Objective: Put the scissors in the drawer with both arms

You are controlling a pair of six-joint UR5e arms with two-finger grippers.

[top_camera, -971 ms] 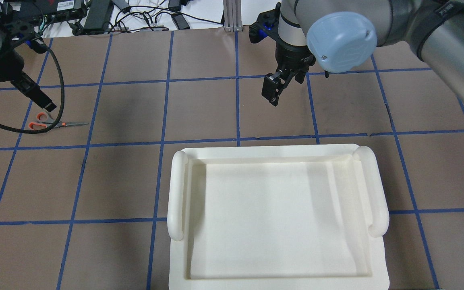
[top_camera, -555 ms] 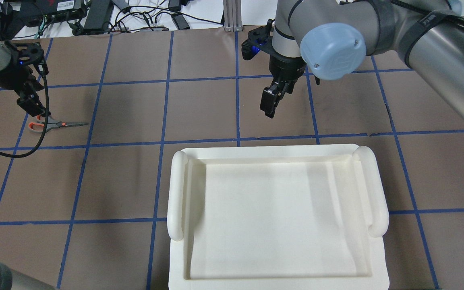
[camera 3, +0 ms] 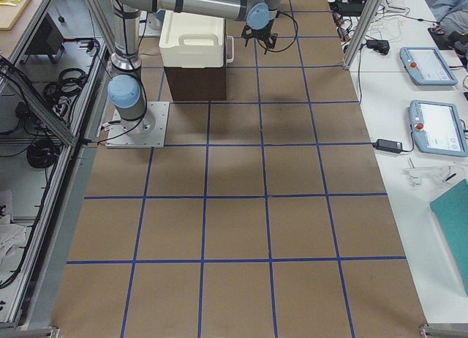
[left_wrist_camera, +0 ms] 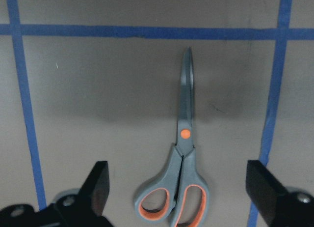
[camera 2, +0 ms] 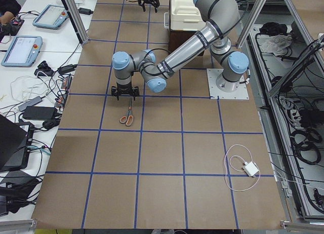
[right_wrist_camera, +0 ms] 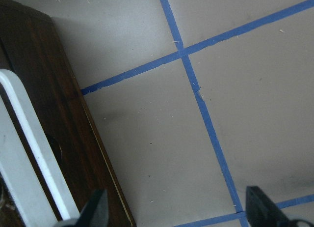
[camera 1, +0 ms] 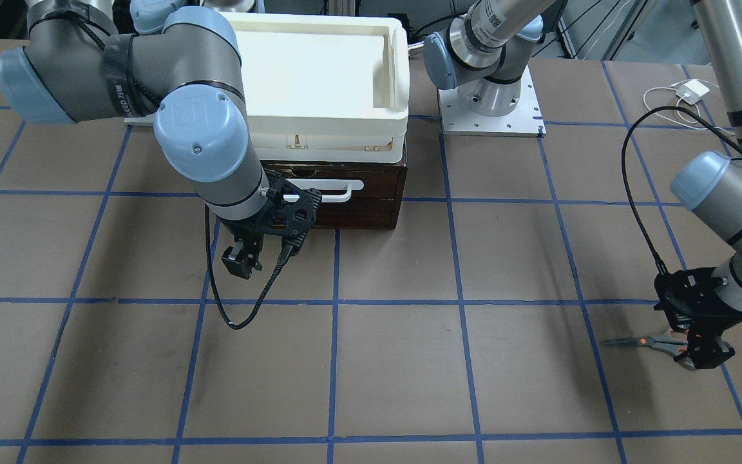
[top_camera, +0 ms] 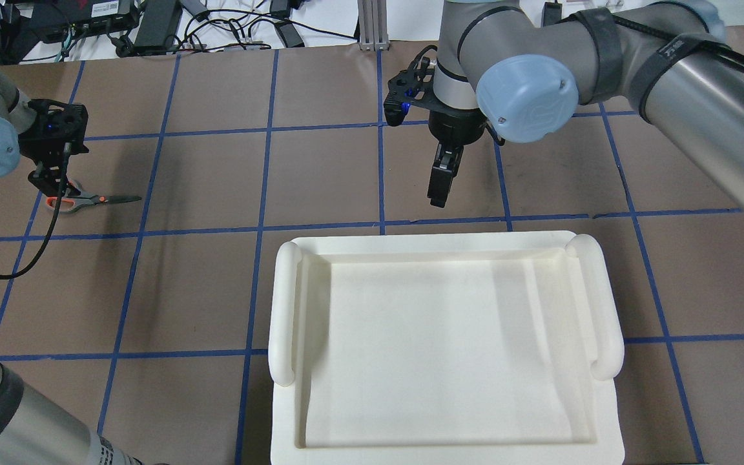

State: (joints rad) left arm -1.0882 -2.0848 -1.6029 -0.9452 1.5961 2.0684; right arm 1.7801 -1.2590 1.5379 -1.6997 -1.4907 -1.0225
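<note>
In the front-facing view the left arm (camera 1: 741,200) bends steeply down at the view's right. The left gripper (camera 1: 706,353) hangs low over the handle end of the scissors (camera 1: 648,342), which lie flat on the table (camera 1: 409,361) with their blades pointing to the view's left. The right arm (camera 1: 152,71) comes in at the view's left beside the cream tray (camera 1: 319,125). The right gripper (camera 1: 242,263) hangs just before the dark drawer (camera 1: 371,209) and its white bar handle (camera 1: 339,188).

From overhead, the long axis of the scissors runs across the view, tips toward the table's middle, orange loops at the left gripper's tips. The right gripper points down near the tray's far rim.

In the exterior left view the near arm's wrist stands vertical above the scissors.

The left wrist camera shows both fingers (left_wrist_camera: 98,187) wide apart. The scissors lie between them and touch neither, blades together and pointing away from the camera.

The right wrist camera shows its fingers (right_wrist_camera: 95,210) spread too, with only table between them and the drawer front at the left.
</note>
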